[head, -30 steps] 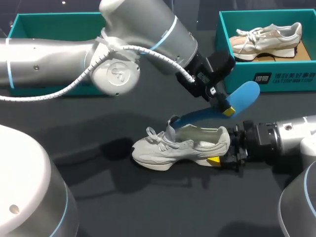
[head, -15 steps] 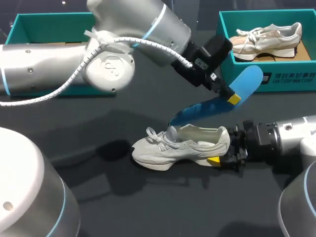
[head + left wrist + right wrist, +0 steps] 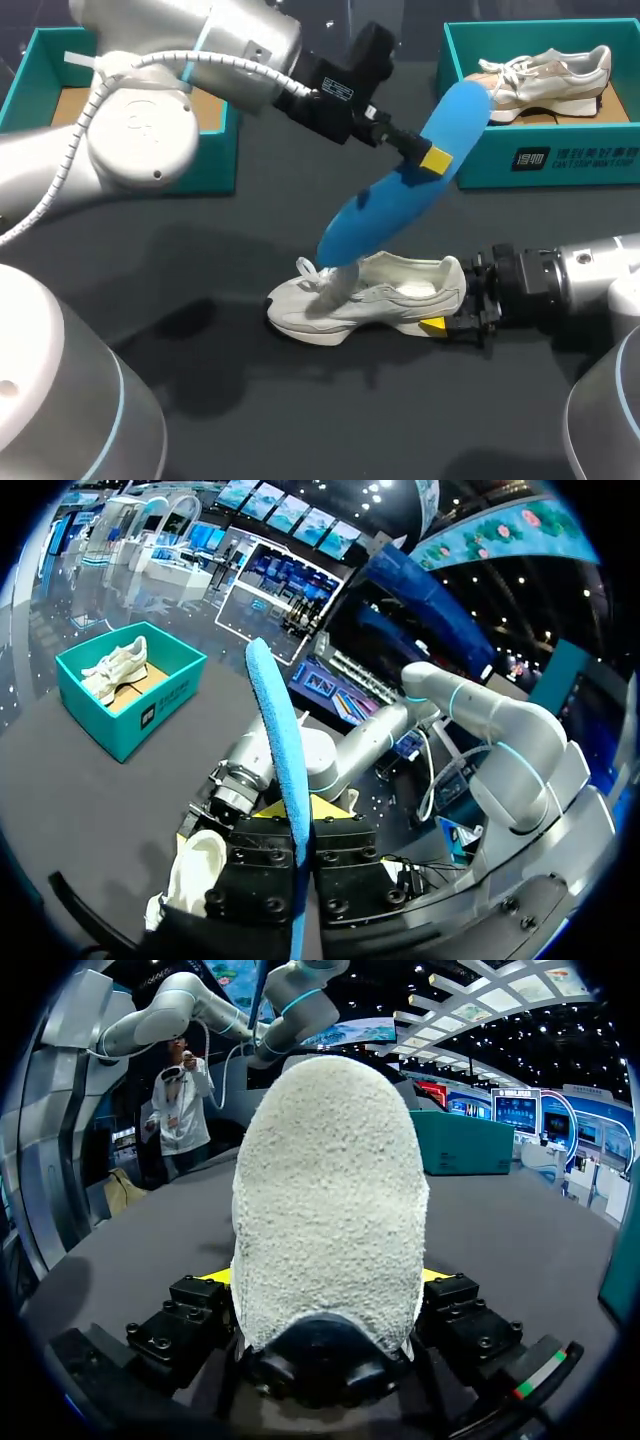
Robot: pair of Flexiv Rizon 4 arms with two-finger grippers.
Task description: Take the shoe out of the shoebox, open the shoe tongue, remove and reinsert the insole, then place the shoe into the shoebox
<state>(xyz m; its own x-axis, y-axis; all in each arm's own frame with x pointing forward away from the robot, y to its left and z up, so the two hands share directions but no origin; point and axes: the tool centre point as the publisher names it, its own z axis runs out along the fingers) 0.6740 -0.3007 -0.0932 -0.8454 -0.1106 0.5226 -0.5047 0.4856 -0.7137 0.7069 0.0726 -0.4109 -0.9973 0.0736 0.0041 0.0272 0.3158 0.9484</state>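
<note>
**A:** State of the right gripper [image 3: 447, 318]?

**B:** I read it clenched on the heel of the shoe [image 3: 365, 298]. The shoe stands on its sole on the table [image 3: 300, 420], lower centre of the frame, toe pointing left.

**A:** Left gripper [image 3: 432, 160]?

**B:** It is grasping the blue insole [image 3: 385, 205] at centre frame, above the shoe. The insole's lower end is near the tongue.

**A:** Shoeboxes?

**B:** One teal shoebox [image 3: 222, 150] sits upper left. The second shoebox [image 3: 580, 160], upper right, holds another shoe [image 3: 545, 78].
</note>
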